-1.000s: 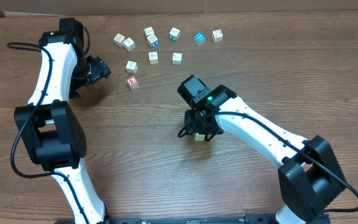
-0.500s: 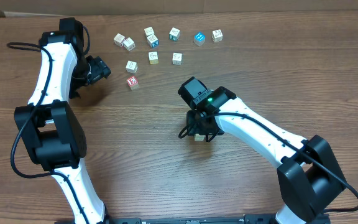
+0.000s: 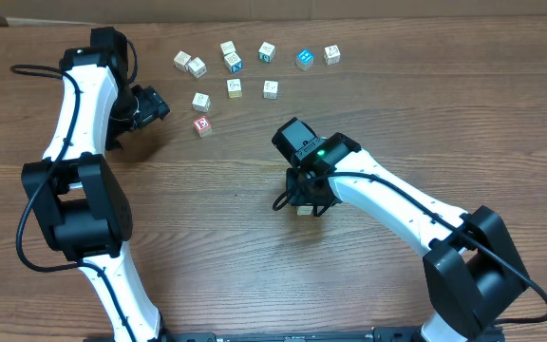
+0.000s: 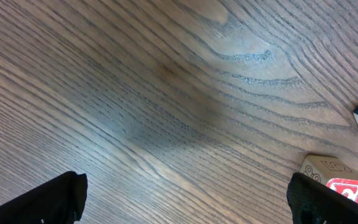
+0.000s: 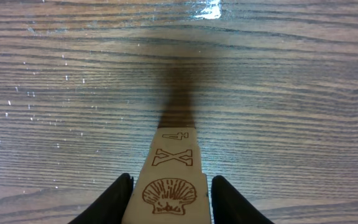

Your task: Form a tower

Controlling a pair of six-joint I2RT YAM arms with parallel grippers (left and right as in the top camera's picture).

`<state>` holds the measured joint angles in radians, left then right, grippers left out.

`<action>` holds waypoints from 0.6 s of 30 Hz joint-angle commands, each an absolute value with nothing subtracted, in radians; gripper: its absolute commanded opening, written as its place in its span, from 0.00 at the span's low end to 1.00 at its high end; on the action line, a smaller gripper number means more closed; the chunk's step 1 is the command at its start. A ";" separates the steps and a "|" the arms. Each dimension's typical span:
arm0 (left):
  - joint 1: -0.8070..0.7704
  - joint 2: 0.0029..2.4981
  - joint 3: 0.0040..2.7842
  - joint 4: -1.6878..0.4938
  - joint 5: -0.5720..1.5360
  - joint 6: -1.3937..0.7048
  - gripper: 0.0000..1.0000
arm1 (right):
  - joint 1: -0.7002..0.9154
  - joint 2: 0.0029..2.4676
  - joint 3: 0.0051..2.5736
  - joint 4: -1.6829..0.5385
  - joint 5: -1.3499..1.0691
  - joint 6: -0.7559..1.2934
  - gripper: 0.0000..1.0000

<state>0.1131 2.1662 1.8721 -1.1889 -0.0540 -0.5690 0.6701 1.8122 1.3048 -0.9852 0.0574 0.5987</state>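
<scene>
1. Tower (image 5: 171,180) stands upright on the wooden table (image 3: 254,256), 3 engraved cube faces visible: shell, X, and another mark.
2. Right gripper (image 5: 171,194) has its fingers (image 5: 118,200) close against both sides of the tower.
3. Left gripper (image 4: 185,202) hangs wide apart, holding nothing, near a red-faced cube (image 4: 347,188).

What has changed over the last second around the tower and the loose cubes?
Almost nothing visibly moved. The right gripper sits over the tower, its fingers flanking the top cube; from overhead it looks the same as before, and any closing is too slight to see. The left gripper stayed open near the red cube. The loose cubes have not shifted.
</scene>
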 commanded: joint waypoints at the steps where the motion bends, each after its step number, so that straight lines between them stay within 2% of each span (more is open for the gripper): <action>1: 0.110 2.138 1.888 -1.192 -0.062 -0.553 0.99 | 0.674 1.811 1.295 -0.981 0.066 0.602 0.36; 13: 0.110 2.138 1.888 -1.192 -0.062 -0.553 0.99 | 0.674 1.811 1.295 -0.981 0.066 0.602 0.33; 18: 0.110 2.138 1.888 -1.192 -0.062 -0.553 0.99 | 0.674 1.811 1.295 -0.981 0.066 0.602 0.35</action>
